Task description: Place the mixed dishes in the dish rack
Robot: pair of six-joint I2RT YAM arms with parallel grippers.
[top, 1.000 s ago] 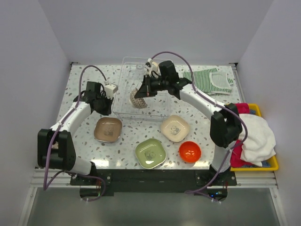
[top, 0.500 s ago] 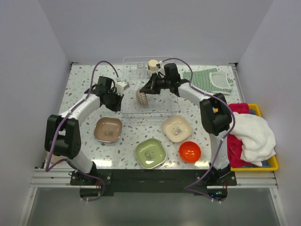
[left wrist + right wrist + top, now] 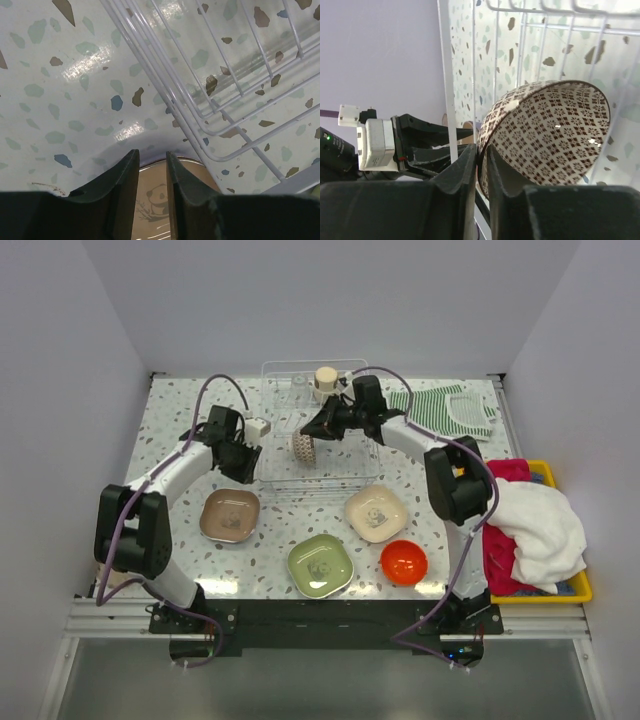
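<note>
Right gripper (image 3: 481, 167) is starting to let go of the rim of the grey patterned bowl (image 3: 545, 130). The jaws are only a sliver apart, with the bowl's edge loosely between the two fingers (image 3: 457, 172). The bowl is tipping up on its side inside the dish rack (image 3: 355, 480), near the left half of it. I can't tell whether it's resting on the wires or just hanging from the grip.

Left gripper (image 3: 152, 170) is holding a narrow gap with nothing in it. It's hovering just off the rack's near-left corner, above the table (image 3: 60, 75).

The views are each giving something different here:
- The top camera is showing the whole layout. The brown plate (image 3: 230, 514), cream plate (image 3: 374, 511), green plate (image 3: 320, 564) and orange-red bowl (image 3: 404, 561) are all sitting on the table in front of the rack. A small cup (image 3: 325, 378) is at the rack's far edge, and the striped green cloth (image 3: 445, 410) is lying off to the right. From up there you can't really see how far either gripper is opening.
- The right wrist camera is the one nailing the loosening grip on the rim. It's also catching the left arm's wrist (image 3: 375, 142) through the rack wires, which the left wrist camera obviously isn't.
- The left wrist camera is showing the brown plate's panda print (image 3: 150, 205) peeking out under the fingertips, plus the rack's corner wires up close.
</note>
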